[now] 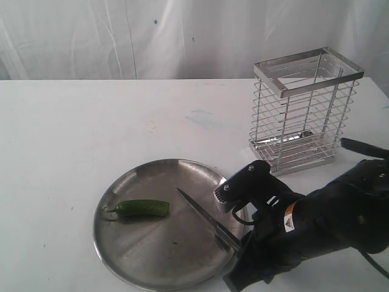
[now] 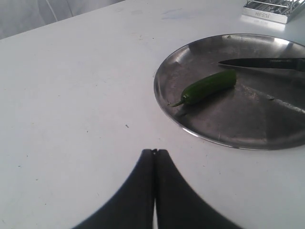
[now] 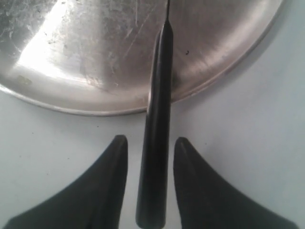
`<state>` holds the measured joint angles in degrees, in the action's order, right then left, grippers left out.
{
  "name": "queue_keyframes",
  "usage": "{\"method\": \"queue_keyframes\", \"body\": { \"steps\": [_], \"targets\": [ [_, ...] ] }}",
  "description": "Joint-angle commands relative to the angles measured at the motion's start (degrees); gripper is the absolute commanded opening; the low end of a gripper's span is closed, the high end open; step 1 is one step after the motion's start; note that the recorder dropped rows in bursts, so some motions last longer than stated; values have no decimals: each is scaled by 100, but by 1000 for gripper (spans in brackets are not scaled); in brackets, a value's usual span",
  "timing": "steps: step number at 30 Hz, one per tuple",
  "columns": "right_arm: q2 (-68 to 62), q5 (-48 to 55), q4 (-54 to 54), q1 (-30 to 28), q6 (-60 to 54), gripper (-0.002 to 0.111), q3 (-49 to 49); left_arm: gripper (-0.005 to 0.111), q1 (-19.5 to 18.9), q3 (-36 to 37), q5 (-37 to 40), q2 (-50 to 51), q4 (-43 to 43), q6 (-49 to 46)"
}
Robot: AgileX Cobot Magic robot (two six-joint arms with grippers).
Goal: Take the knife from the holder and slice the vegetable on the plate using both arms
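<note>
Handle of the knife point(image 3: 155, 157) lies between the fingers of the right gripper point(image 3: 150, 183), which stand spread with a gap on each side (no pinch is visible in the right wrist view). The handle crosses the rim of the plate point(image 1: 115, 255), and the blade points over the plate toward the vegetable point(image 1: 143, 208), its tip near but apart from the pod. This alignment presumably prepares the cut. The left gripper point(image 2: 154, 191) hangs over bare table point(image 1: 55, 140) short of the plate, fingers pressed together and holding nothing; it has probably not yet been brought in to steady the vegetable. Farthest back, the holder point(image 1: 304, 109) stands upright, well apart from the plate.
</note>
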<state>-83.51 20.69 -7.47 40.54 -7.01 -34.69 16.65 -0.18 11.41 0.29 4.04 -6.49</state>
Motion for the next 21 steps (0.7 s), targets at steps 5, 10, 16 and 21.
{"method": "queue_keyframes", "body": {
  "steps": [5,10,16,21],
  "targets": [
    [-37,5,127,10,-72,32,-3,0,6,18,21,-29,16,9],
    [-281,-36,170,10,-72,32,-3,0,6,18,21,-29,16,9],
    [-489,-174,214,10,-72,32,-25,0,6,18,21,-29,16,9],
    [-655,-162,225,10,-72,32,-157,0,6,18,21,-29,16,9]
  ]
}}
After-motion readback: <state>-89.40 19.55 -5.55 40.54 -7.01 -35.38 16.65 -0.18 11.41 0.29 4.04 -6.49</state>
